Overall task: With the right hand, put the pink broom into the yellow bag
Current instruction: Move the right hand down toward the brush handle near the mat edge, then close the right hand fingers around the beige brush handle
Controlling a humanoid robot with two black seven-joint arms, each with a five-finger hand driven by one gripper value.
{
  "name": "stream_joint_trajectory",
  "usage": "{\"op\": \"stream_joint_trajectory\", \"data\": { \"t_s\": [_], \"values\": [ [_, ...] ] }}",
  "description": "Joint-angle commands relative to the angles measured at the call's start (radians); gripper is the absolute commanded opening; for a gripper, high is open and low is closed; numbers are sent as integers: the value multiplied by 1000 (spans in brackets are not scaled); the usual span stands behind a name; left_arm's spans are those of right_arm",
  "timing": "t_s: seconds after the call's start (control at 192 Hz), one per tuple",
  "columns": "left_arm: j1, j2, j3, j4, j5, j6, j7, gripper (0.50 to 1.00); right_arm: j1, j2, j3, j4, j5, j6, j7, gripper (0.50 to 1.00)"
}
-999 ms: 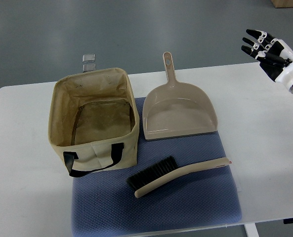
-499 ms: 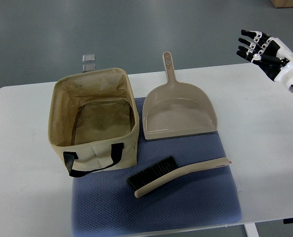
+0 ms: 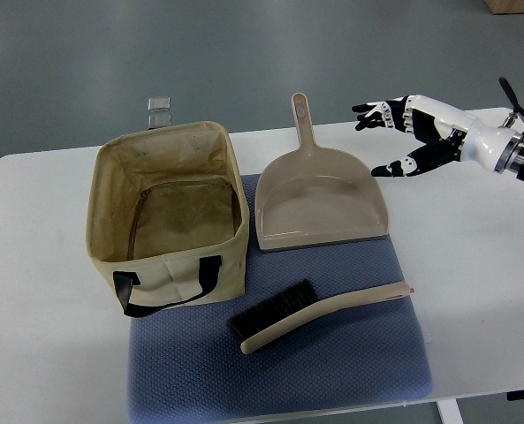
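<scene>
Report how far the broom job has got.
Nothing is finished. The broom lies untouched on the blue mat, below the dustpan, and the bag stands open with no broom in it. In hand: the right hand hovers open beyond the dustpan's far right corner, holding nothing. Left: reach the broom, grasp it, carry it into the bag.

A beige dustpan lies near the tabletop's far edge, handle pointing away, its lip resting on a blue mat that reaches the near edge.

beige broom, blue textured mat
</scene>
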Motion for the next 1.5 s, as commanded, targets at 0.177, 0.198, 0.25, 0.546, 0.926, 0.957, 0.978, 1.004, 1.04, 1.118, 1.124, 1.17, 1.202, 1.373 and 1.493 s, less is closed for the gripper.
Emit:
{"op": "stream_joint_trajectory", "data": {
  "t_s": [0.177, 0.198, 0.25, 0.546, 0.926, 0.957, 0.978, 1.004, 1.04, 1.118, 1.124, 1.17, 1.202, 1.373, 1.493],
  "values": [
    [0, 0, 0, 0, 0, 0, 0, 1000, -5, -3, -143, 111, -334, -72, 60, 919],
    [0, 0, 0, 0, 0, 0, 0, 1000, -5, -3, -153, 119, -351, -80, 62, 919],
    [0, 0, 0, 0, 0, 0, 0, 1000, -5, -4, -173, 133, -379, -94, 62, 919],
    [0, 0, 0, 0, 0, 0, 0, 1000, -12, 2, -273, 164, -546, -149, 57, 899],
    [0, 0, 0, 0, 0, 0, 0, 1000, -21, 2, -351, 164, -633, -304, 30, 815],
    [0, 0, 0, 0, 0, 0, 0, 1000, -28, 2, -351, 164, -633, -306, 30, 815],
    [0, 0, 0, 0, 0, 0, 0, 1000, -34, 3, -351, 164, -635, -306, 30, 815],
    [0, 0, 0, 0, 0, 0, 0, 1000, -38, 3, -351, 164, -638, -306, 30, 815],
    [0, 0, 0, 0, 0, 0, 0, 1000, -49, 6, -351, 164, -643, -306, 30, 815],
    [0, 0, 0, 0, 0, 0, 0, 1000, -63, 11, -351, 165, -656, -310, 30, 813],
    [0, 0, 0, 0, 0, 0, 0, 1000, -63, 13, -351, 165, -658, -312, 30, 813],
    [0, 0, 0, 0, 0, 0, 0, 1000, -67, 20, -351, 165, -659, -324, 30, 815],
    [0, 0, 0, 0, 0, 0, 0, 1000, -71, 23, -351, 165, -661, -332, 28, 815],
    [0, 0, 0, 0, 0, 0, 0, 1000, -72, 33, -351, 164, -663, -367, -12, 805],
    [0, 0, 0, 0, 0, 0, 0, 1000, -71, 33, -351, 164, -663, -378, -19, 805]
  ]
}}
